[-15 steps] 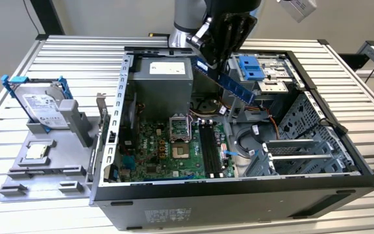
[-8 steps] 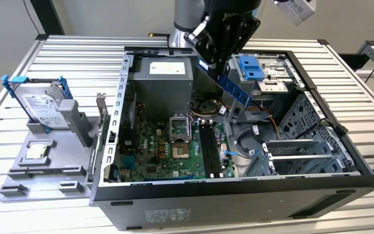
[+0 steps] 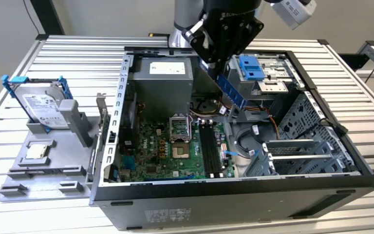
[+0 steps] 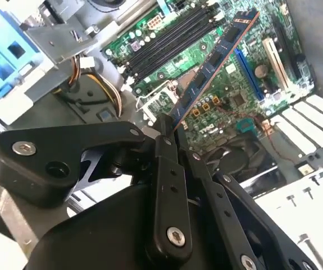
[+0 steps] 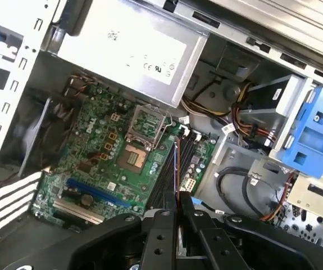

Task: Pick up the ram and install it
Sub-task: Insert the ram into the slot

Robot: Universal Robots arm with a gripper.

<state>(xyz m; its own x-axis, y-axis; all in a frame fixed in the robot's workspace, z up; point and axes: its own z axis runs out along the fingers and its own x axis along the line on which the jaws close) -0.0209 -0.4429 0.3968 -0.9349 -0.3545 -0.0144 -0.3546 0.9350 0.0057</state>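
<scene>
arm (image 3: 187, 17): is seen upright at the top of the exterior view | gripper (image 3: 214, 62): is angled steeply downward | fingers (image 4: 167, 180): are pressed together in both wrist views | grasp: the ram (image 3: 231, 90) is clamped by one end, slanting away from the fingertips

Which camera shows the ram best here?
The second wrist view: the ram shows its long face and chips, pinched in the claw. The exterior view shows it as a tilted blue strip; the first wrist view sees it edge-on.
</scene>
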